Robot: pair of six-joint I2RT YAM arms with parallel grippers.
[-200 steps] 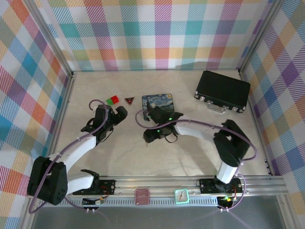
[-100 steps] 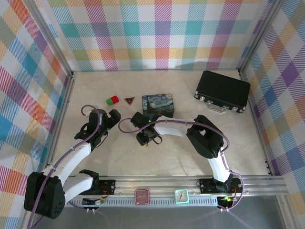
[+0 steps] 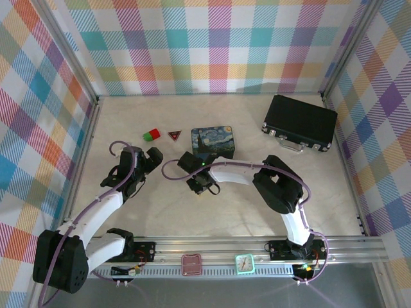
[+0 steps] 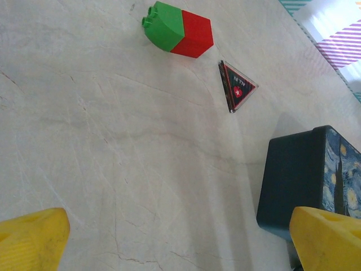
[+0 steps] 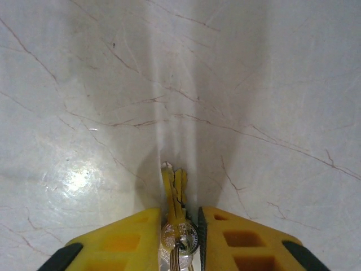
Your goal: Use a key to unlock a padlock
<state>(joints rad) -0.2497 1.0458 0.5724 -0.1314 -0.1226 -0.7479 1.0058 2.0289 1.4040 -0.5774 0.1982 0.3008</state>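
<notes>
Since a second ago the right arm had folded leftward, its elbow nearer the middle, while the right gripper (image 3: 200,184) shifted only slightly, on open bench (image 3: 192,218) just in front of the blue tin (image 3: 214,141). Its jaws were closing on the key (image 5: 174,191), the blade sticking out low over bare bench; the blurred head perhaps carried a ring. The left gripper (image 4: 177,240) had its jaws wide apart, holding nothing, bare bench between them, the tin's corner close by one jaw, a red-green block (image 4: 179,35) and dark-red triangle (image 4: 237,87) well ahead
</notes>
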